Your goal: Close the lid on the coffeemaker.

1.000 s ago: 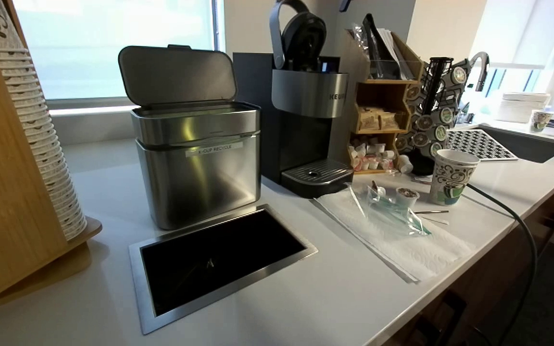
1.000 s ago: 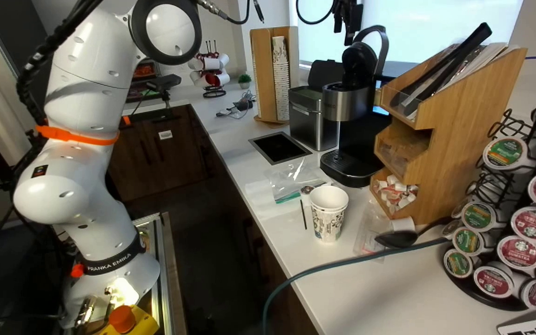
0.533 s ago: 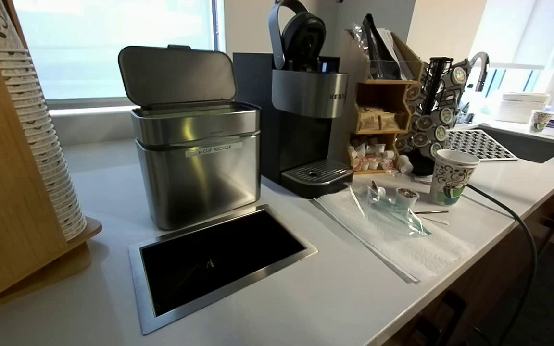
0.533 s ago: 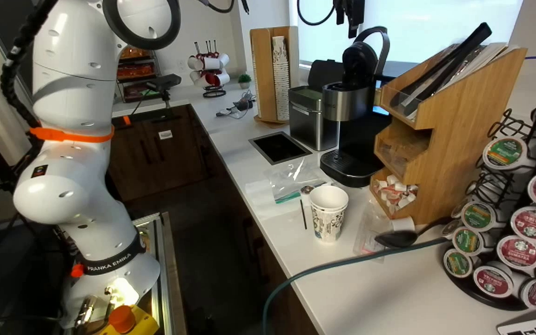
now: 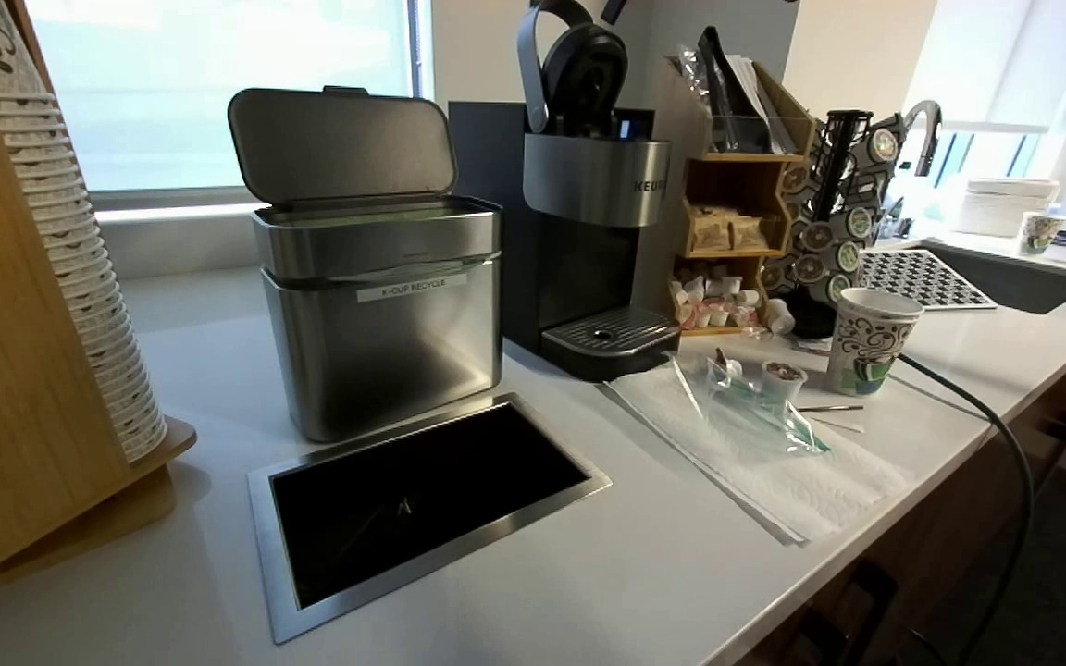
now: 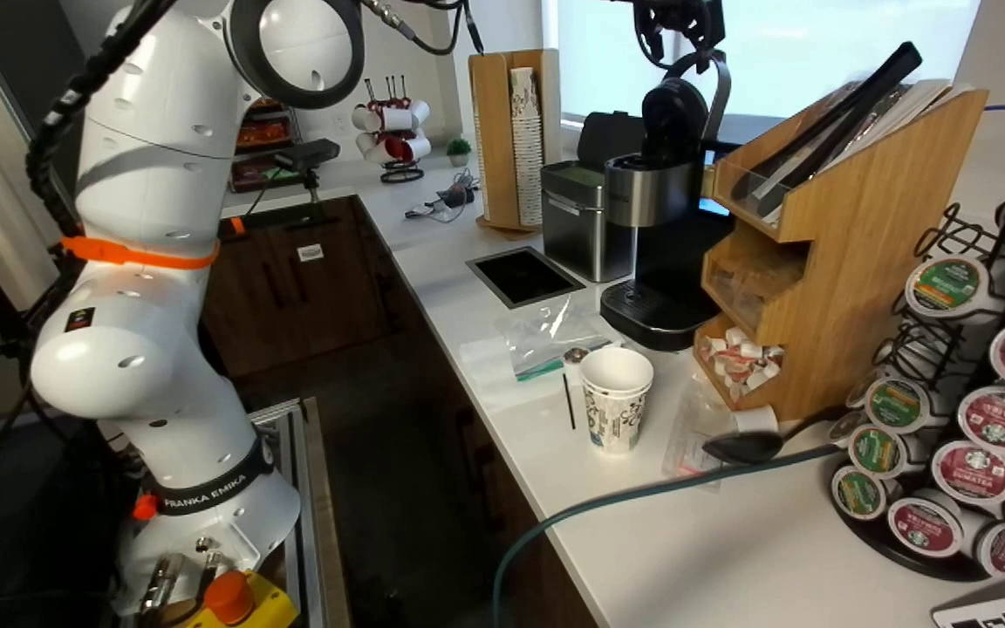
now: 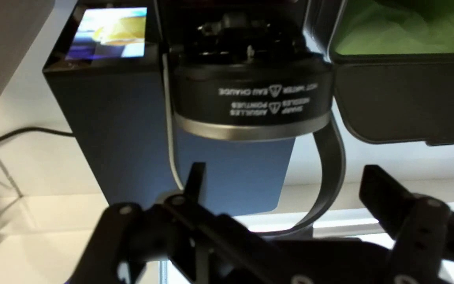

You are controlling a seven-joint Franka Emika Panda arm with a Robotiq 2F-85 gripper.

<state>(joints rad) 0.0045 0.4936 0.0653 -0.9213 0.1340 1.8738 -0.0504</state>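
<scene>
White bench (image 5: pixel 663 555) carried the Keurig pod coffeemaker (image 5: pixel 593 180), its lid (image 7: pixel 252 96) raised on top. Above the coffeemaker hung the tool (image 7: pixel 284 173), spread wide; descending before reaching behind the handle (image 7: pixel 332 157), it could force the lid backward rather than down.
</scene>
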